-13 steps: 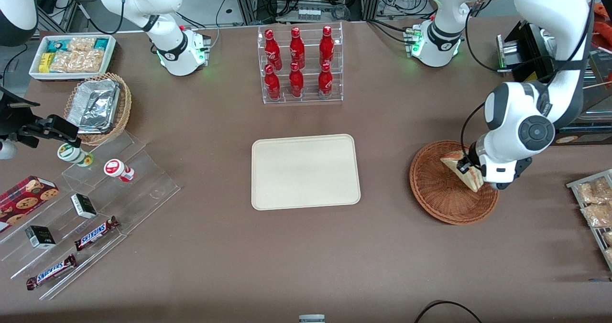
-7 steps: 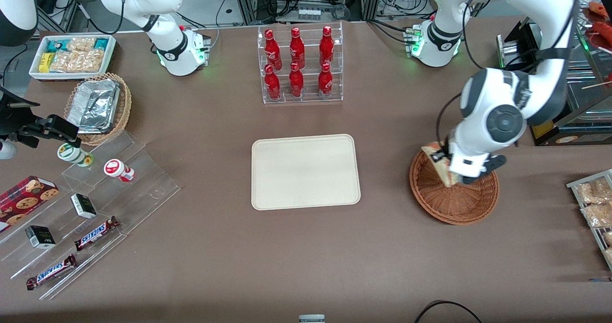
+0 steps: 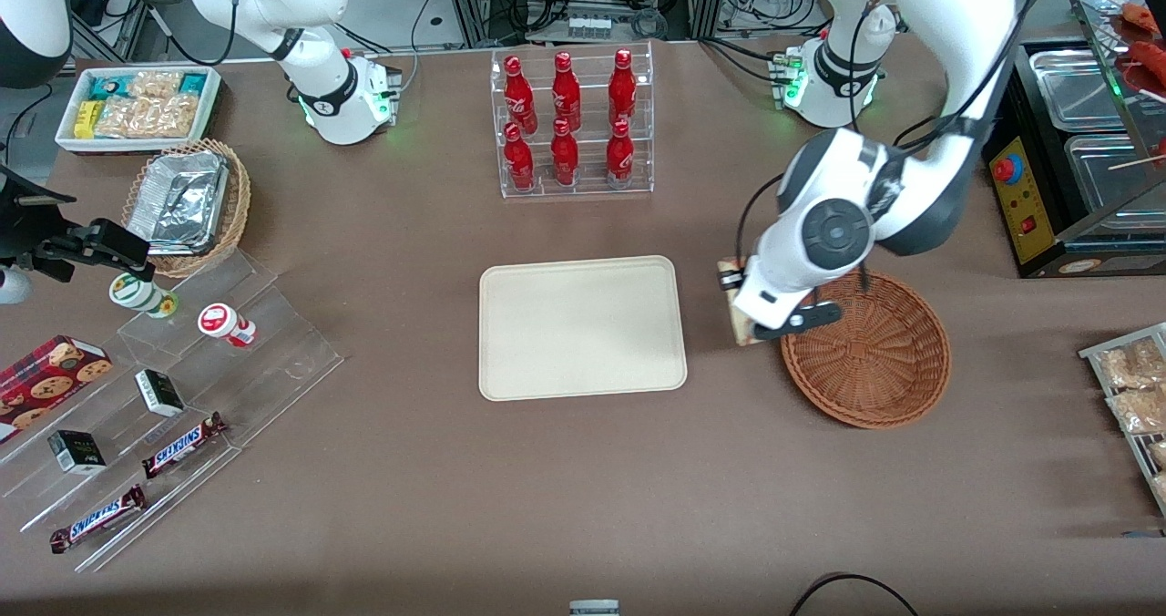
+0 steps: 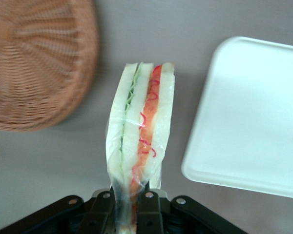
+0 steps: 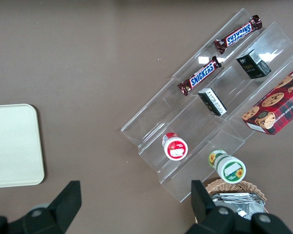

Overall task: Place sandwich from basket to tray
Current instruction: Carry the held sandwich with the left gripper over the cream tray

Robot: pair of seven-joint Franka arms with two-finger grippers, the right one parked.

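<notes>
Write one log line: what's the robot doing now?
phase: carrying | gripper: shut on sandwich, between basket and tray | basket: empty | tray: empty

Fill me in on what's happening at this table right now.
The left arm's gripper is shut on the clear-wrapped triangular sandwich with red and green filling. It holds it above the bare table between the round reddish-brown wicker basket, now empty, and the flat cream-beige rectangular tray, which has nothing on it yet.
</notes>
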